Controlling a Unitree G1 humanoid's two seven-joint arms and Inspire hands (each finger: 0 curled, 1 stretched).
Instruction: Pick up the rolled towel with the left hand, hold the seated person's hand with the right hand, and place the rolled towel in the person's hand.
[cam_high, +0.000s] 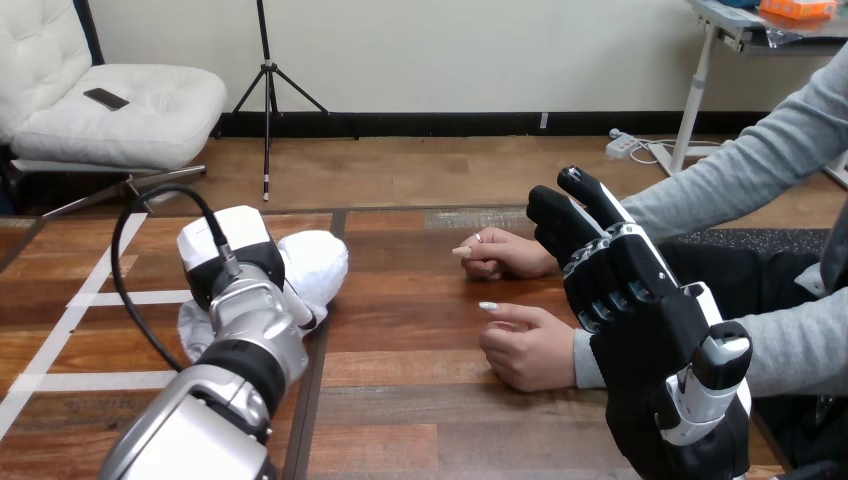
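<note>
The white rolled towel (318, 262) lies on the wooden table (420, 400) left of centre. My left hand (232, 252) is closed around it and covers most of its left part. My right hand (640, 300) is raised at the right, open with straight fingers pointing away from me, holding nothing. The person's far hand (508, 252) lies loosely curled on the table just left of my right hand's fingertips. The person's near hand (528, 346) rests on the table beside my right palm. I see no grip on either of them.
The person's grey-sleeved arms (740, 170) come in from the right side. Bare table stretches between the towel and the person's hands. White tape strips (60, 330) mark the table's left part.
</note>
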